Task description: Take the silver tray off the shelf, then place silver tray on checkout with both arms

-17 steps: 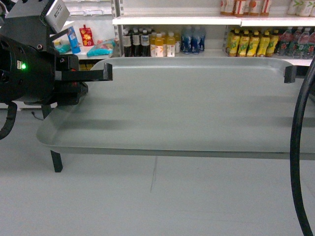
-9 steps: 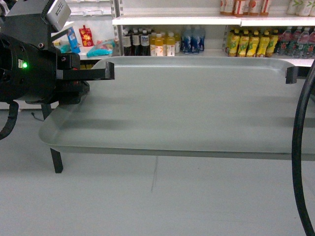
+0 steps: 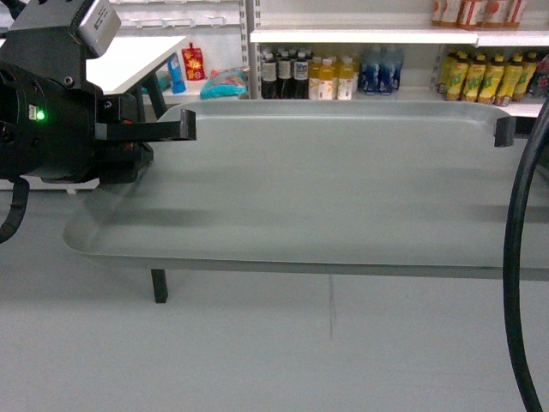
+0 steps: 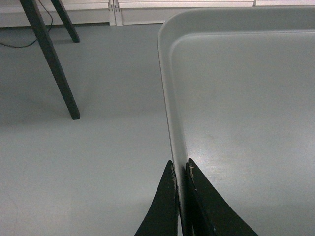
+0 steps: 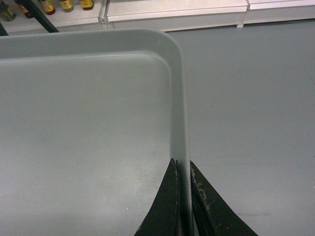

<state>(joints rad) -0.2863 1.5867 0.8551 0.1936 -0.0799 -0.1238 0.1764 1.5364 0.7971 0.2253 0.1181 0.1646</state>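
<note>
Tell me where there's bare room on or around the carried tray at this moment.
The whole floor of the silver tray is bare between its rims. Both short edges are taken: the left end effector is clamped on the left rim, the right end effector on the right rim. The grey floor below is open. The shelves behind are only partly filled with bottles.

Background slid right behind the carried tray.
Shelf bottles (image 3: 309, 75) and the black table leg (image 3: 159, 285) now sit farther right.
</note>
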